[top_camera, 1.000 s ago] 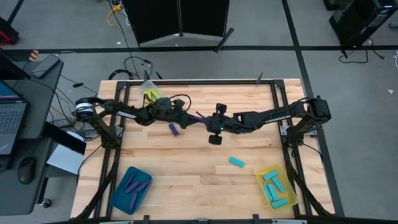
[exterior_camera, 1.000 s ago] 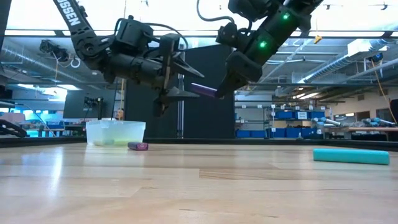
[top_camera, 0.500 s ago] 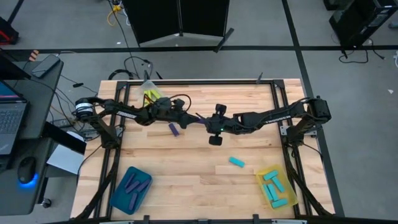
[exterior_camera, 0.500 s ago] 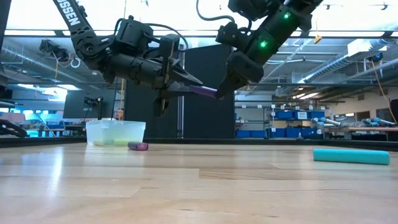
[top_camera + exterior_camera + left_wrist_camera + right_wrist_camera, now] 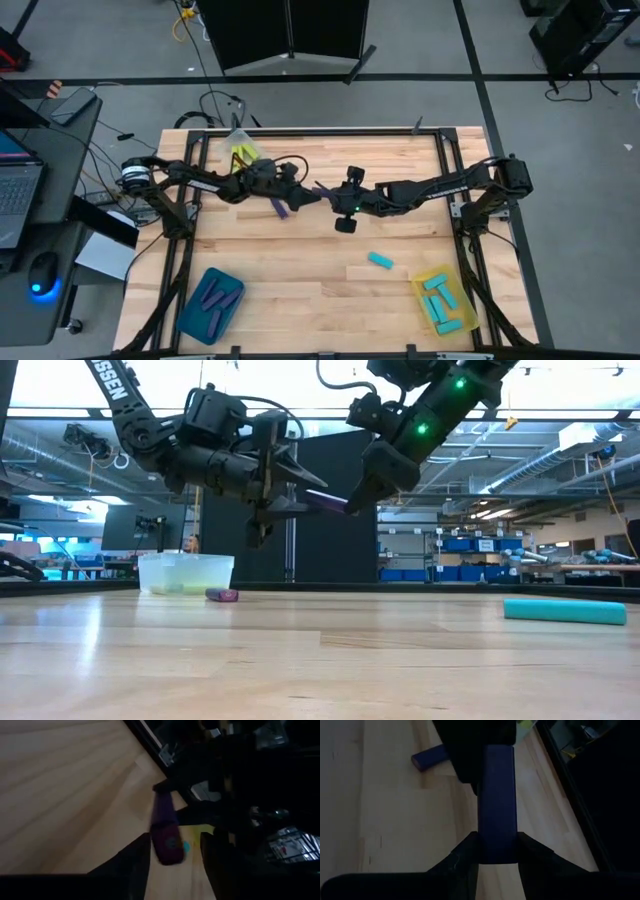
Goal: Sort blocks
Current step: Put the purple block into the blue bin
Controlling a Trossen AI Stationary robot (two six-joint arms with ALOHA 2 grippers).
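A purple block (image 5: 326, 502) hangs in the air over the middle of the table, with my right gripper (image 5: 496, 857) shut on it. My left gripper (image 5: 172, 865) faces it from the table's left, open, its fingers standing on either side of the block's free end (image 5: 167, 842). In the high view the two grippers meet around this block (image 5: 322, 188). A second purple block (image 5: 280, 208) lies flat on the table below my left arm. A cyan block (image 5: 379, 260) lies flat toward the near right. My right gripper pinches one end of the purple block (image 5: 496, 845) between its two fingers (image 5: 465, 857). It comes from the table's right, slanting down. The block lies along the fingers and sticks out past their tips toward my left gripper, lifted clear of the table.
A teal tray (image 5: 190, 318) with purple blocks stands at the near left. At the near right is a yellow tray (image 5: 466, 318) with cyan blocks, and at the far left a clear tray (image 5: 186, 573) with yellow-green blocks. Bare wood lies between them.
My left gripper has partly closed around the free end of the purple block, staying in place. My right gripper has kept its hold, and the block has stayed in the air.
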